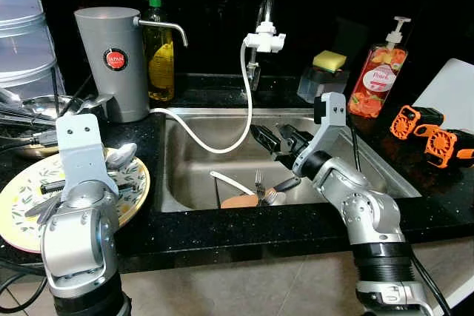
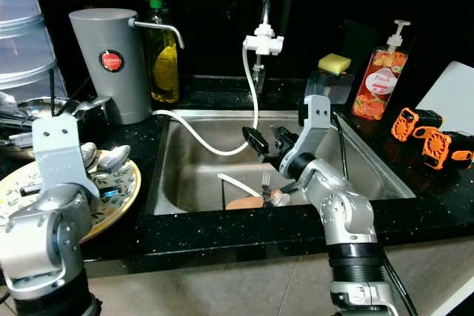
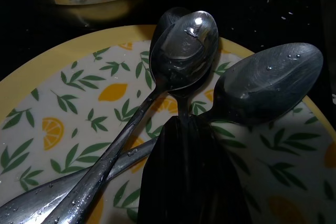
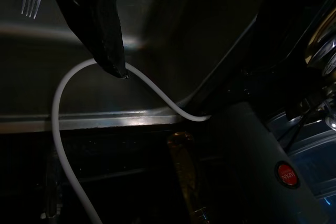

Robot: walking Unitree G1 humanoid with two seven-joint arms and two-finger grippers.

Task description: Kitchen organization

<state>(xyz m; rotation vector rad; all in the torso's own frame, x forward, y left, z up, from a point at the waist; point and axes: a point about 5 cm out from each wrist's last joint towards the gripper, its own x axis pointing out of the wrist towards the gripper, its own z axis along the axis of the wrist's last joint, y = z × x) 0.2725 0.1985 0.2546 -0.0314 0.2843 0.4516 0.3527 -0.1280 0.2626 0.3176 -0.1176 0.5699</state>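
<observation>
Right tool [image 2: 261, 146] parted over sink [image 2: 355, 155]; left tool [image 3: 191, 177] over plate [image 3: 63, 103] spoons [image 3: 184, 45], grip unclear

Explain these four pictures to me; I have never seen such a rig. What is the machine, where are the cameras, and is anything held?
A humanoid robot stands at a kitchen sink. The two wide pictures come from its head; the dark ones from cameras on its wrists. The left gripper hangs over a lemon-patterned plate bearing spoons; I cannot tell whether it grips one. The right gripper reaches over the basin, open and empty, near a white hose. A fork lies in the sink; a soap bottle stands behind.
</observation>
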